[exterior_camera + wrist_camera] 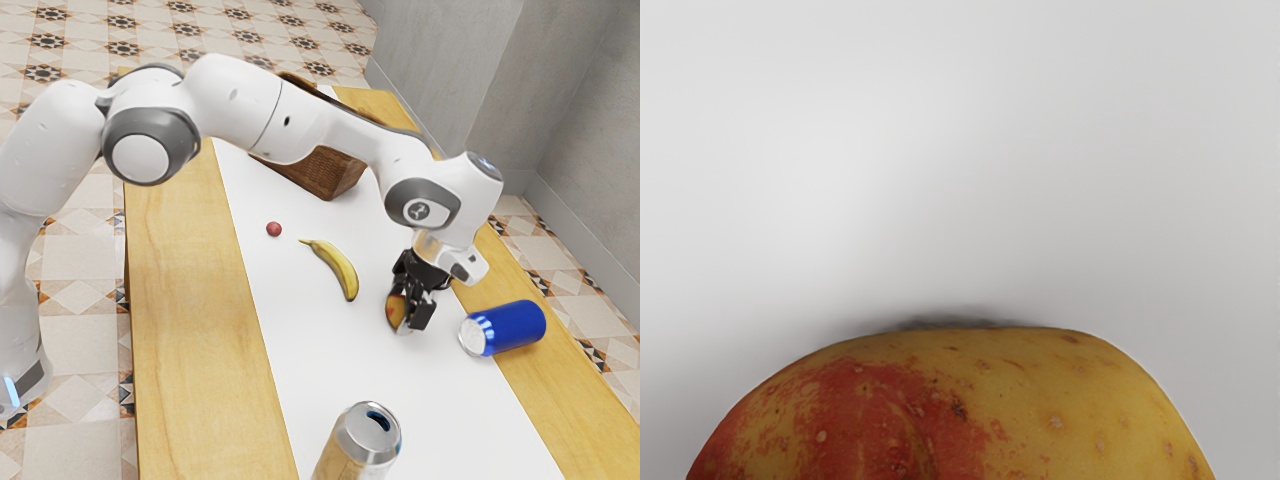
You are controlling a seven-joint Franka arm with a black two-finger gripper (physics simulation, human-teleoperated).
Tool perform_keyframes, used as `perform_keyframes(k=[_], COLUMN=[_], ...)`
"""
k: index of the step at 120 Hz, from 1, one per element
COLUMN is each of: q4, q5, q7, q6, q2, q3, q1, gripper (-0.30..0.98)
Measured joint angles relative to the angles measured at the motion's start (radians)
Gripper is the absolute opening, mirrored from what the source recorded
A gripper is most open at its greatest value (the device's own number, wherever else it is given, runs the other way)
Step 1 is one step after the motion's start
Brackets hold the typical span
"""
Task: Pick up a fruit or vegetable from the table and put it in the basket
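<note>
Exterior view has the red and yellow fruit (395, 310) at the gripper (409, 318), near the white strip (330, 350); I can't tell if it's gripped, so its round sides might slip away.

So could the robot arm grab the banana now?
Probably: the banana lies close by with nothing standing between, but the arm is down at the red-and-yellow fruit and should leave that first.

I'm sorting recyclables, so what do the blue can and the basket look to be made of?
The blue can looks like thin metal, probably aluminium: glossy blue side, bare silvery end. The basket seems to be brown wicker or a similar woven fibre, matt, judging by its fine woven-looking texture.
</note>
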Motion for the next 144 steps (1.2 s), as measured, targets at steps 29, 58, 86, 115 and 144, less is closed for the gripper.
perform_keyframes(k=[29,58,86,115,144], q4=[0.001,0.037,0.208,0.242,0.238], q5=[0.009,0.019,0.022,-0.009,-0.119], q7=[-0.007,-0.010,-0.011,-0.009,-0.003], q6=[0.002,-0.027,-0.147,-0.245,-0.282], q2=[-0.009,-0.121,-0.211,-0.252,-0.207], q3=[0.002,0.005,0.131,0.407,0.551], q1=[-0.003,0.002,0.006,0.007,0.143], gripper=[0.45,0.41,0.39,0.39,0.38])
